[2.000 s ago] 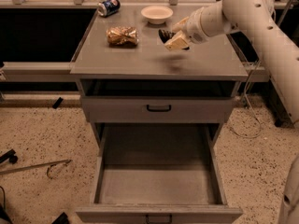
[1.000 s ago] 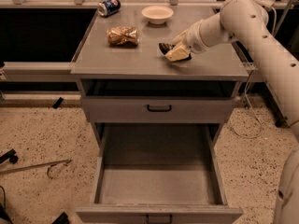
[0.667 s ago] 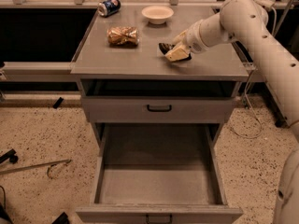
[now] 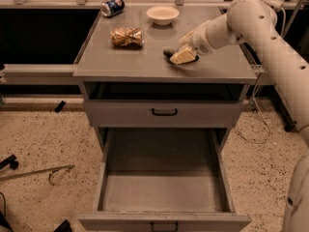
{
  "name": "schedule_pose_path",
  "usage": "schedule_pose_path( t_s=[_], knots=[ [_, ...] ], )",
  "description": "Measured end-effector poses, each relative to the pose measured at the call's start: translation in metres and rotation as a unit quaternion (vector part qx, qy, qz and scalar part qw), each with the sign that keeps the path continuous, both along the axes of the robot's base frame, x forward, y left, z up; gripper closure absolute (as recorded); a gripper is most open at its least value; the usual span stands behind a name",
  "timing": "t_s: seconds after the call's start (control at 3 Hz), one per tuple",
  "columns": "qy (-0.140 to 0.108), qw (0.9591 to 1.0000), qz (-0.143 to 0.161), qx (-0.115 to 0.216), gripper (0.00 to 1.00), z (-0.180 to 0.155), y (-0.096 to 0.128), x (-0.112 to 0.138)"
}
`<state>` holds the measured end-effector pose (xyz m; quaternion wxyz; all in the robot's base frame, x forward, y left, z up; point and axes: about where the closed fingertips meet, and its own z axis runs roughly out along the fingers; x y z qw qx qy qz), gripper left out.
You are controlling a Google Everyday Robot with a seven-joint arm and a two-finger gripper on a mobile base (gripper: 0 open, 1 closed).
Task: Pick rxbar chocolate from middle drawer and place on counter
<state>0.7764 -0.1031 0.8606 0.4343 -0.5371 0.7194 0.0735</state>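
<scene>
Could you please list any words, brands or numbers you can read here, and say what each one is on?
No text here can be read.
The can, at the back left of the counter: blue and white label, lettering too small to read.
The packet: golden-brown wrapper, no legible print.
The bar, dark, at the tip of the gripper, which is low over the counter's right side: no lettering legible.

No writing is legible — not on the blue can (image 4: 113,7) far left of and beyond the gripper (image 4: 183,56), nor on the golden packet (image 4: 127,36) to its left. The gripper sits low over the counter (image 4: 125,64).
</scene>
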Motion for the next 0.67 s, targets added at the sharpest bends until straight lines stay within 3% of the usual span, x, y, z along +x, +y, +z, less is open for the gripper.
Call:
schedule_pose_path(
  t_s=[0.33,0.67],
  knots=[
    [0.000,1.0000,0.000,0.000,0.00,0.0000,0.0000,0.0000],
    [0.000,1.0000,0.000,0.000,0.00,0.0000,0.0000,0.0000]
  ],
)
